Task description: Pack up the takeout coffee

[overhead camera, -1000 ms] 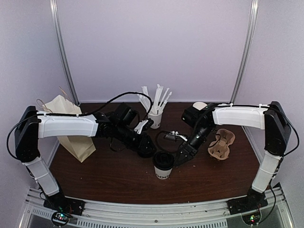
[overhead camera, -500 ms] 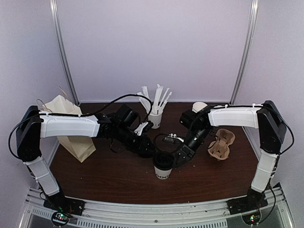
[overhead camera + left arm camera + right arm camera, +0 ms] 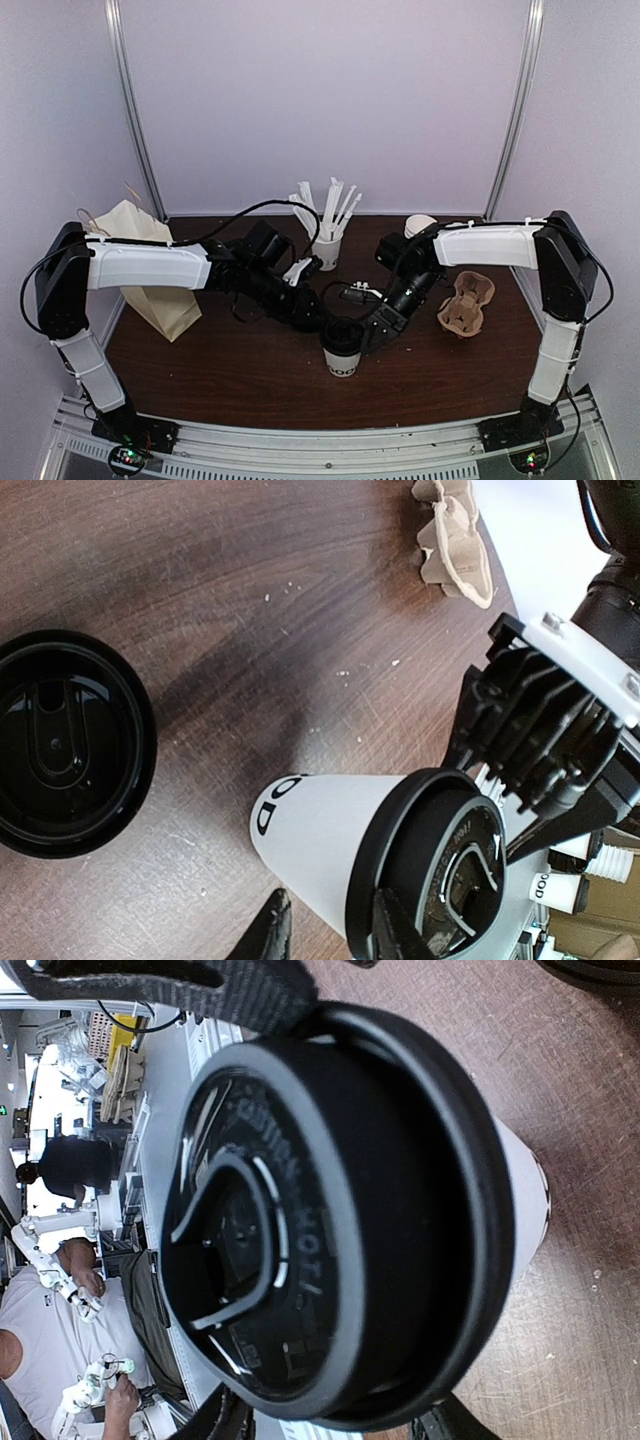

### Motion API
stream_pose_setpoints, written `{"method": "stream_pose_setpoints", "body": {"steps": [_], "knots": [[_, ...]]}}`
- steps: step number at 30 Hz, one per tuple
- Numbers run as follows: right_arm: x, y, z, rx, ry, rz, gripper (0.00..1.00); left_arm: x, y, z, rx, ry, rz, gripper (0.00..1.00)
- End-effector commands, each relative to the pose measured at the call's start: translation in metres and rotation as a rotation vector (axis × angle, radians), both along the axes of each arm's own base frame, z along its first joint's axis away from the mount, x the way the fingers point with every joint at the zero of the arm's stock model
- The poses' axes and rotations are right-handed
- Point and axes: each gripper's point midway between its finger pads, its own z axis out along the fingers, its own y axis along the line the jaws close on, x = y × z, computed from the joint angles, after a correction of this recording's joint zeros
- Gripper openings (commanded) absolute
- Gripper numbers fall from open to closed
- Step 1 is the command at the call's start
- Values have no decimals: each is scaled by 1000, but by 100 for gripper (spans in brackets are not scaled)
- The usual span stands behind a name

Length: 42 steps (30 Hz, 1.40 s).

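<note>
Where the black-lidded white paper cup (image 3: pixel 343 357) is straddled by the right gripper (image 3: pixel 372 330), clamp unclear, the left gripper (image 3: pixel 308 318) is parted alongside, likely for steadying.

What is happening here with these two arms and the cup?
Both arms reach to the takeout coffee, upright between them with its lid on. The right hand straddles the lid; the left hand is close beside the cup. A spare lid lies nearby. The cup carrier and paper bag stand apart, so nothing is packed yet.
</note>
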Motion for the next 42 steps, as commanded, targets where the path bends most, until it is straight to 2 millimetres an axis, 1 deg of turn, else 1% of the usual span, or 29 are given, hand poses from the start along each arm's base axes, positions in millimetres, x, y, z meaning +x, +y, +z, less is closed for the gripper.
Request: {"method": "stream_pose_setpoints", "body": {"steps": [1,7,14,19,24,27,32,36,39,42], "knots": [[1,4,13,40,-14,8,52,-3,3,-13,12,26,-1,29],[3,3,7,17,-13,-4,52,-4,1,-3,-12,9,-10,29],[5,4,7,19,17,-21,58,-6,4,-10,4,22,-5,29],[9,1,1,0,14,-42,59,-7,6,-14,14,34,1,29],[17,-7,-21,-94,-23,-80,60,-9,7,-17,19,41,3,27],[20,-17,-41,-177,-42,-97,59,-13,7,-21,29,49,-6,26],[22,-29,-72,-294,-25,-114,59,-17,15,-36,81,71,7,25],[22,-34,-89,-348,-4,-115,58,-18,30,-58,167,81,37,23],[23,-35,-96,-370,7,-118,57,-20,40,-80,213,97,48,21],[22,-35,-97,-368,17,-118,57,-23,44,-91,229,112,47,20]]}}
